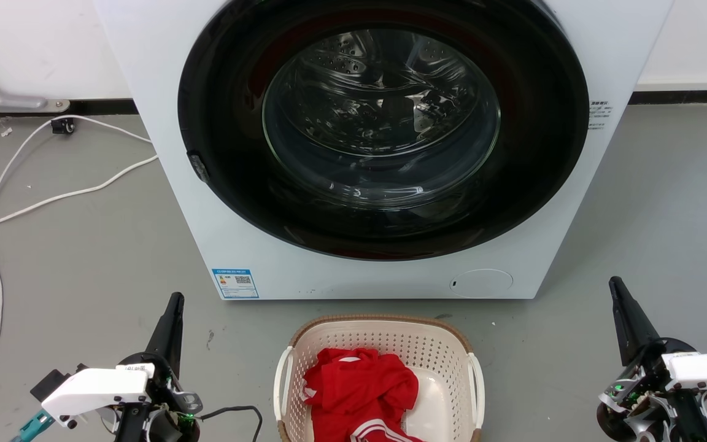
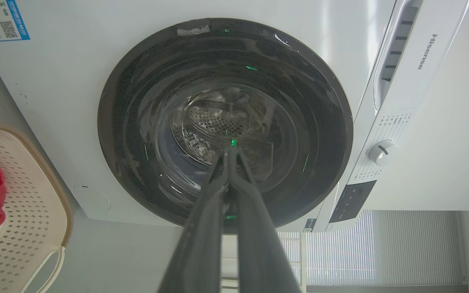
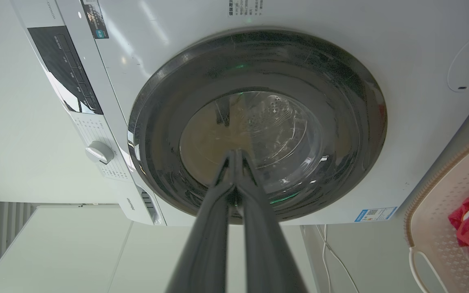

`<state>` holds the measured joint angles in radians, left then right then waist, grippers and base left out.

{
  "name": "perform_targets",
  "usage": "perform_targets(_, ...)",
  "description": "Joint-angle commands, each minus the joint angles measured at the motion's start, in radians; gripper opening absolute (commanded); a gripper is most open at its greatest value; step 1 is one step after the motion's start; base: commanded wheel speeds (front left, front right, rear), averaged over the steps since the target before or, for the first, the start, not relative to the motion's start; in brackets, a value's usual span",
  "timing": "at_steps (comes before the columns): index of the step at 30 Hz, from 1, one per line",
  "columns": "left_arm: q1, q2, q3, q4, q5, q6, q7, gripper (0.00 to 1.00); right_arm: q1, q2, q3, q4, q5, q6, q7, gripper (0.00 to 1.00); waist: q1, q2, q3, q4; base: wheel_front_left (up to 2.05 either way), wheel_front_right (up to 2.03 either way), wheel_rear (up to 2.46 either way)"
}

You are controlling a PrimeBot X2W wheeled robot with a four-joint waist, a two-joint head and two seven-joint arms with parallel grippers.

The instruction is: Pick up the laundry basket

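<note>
Dead ahead on the grey floor [image 1: 83, 264] sits a white front-load washer [image 1: 353, 279], and it takes up most of the head view. Its big dark round door [image 1: 384, 129] has a glass middle, and you can see the holey steel drum through it.

Just in front of the washer, near but not touching, is the basket [image 1: 390, 344]. It's sitting flat on the floor, bottom centre of the head view, roughly between the two arms. It has cream walls full of little holes, a brown woven-look rim and a white handle on each side. A red garment [image 1: 359, 393] with white stripes is bunched up inside, and some bare basket bottom shows beside it. The basket also pokes into the left wrist view [image 2: 27, 219] and the right wrist view [image 3: 442, 228], at the edge of each.

The left gripper [image 1: 177, 301] is off to the basket's left, fingers pointing at the washer. The wrist camera [image 2: 231, 152] shows them pressed together at the tips with nothing between them. Same deal with the right gripper [image 1: 615, 282], which is out on the basket's right and farther from it. Its fingers meet at the tips [image 3: 234, 154] and hold nothing. Neither gripper is touching the basket.

Smaller stuff: a white cable [image 1: 53, 196] snakes over the floor left of the washer. A blue label [image 1: 235, 283] is stuck low on its front, and the left wrist view catches a white knob [image 2: 381, 151] on the panel.
</note>
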<state>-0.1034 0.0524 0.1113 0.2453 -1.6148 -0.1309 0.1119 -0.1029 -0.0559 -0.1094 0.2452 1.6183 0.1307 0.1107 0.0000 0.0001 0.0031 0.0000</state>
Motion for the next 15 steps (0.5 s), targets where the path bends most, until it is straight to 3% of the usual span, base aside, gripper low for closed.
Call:
perform_targets(1, -0.010, -0.001, 0.003, 0.001, 0.000, -0.002, 0.003, 0.00, -0.010, 0.003, -0.001, 0.001, -0.004, 0.000, 0.003, 0.00, 0.0000, -0.0001, 0.000, 0.000, 0.00, 0.00, 0.00)
perform_targets(15, -0.010, -0.001, 0.004, 0.001, 0.001, -0.002, 0.004, 0.00, -0.010, 0.004, -0.003, 0.001, -0.005, 0.000, 0.003, 0.00, 0.0000, -0.0001, 0.000, 0.000, 0.00, 0.00, 0.00)
